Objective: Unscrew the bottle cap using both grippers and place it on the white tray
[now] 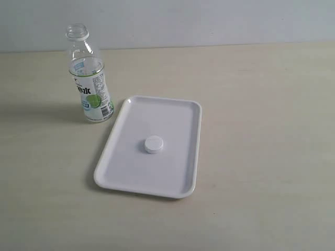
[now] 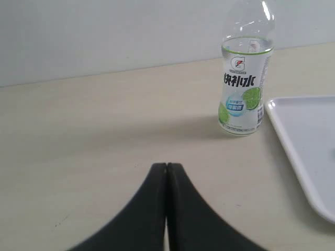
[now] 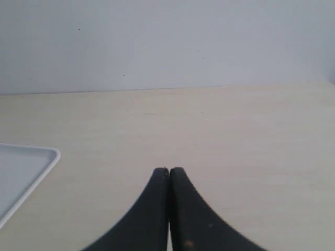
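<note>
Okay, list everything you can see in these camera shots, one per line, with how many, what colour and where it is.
bottle: one, clear with a white-green label, standing upright and uncapped on the table, just off the tray's far left corner
cap: one, white, lying near the middle of the tray
tray: one, white, flat on the table, mid-scene
table: one, pale beige, under everything
wall: one, light grey, behind the table
left claw: one, black, shut and empty, over bare table short of the bottle
right claw: one, black, shut and empty, over bare table beside a tray corner
</note>
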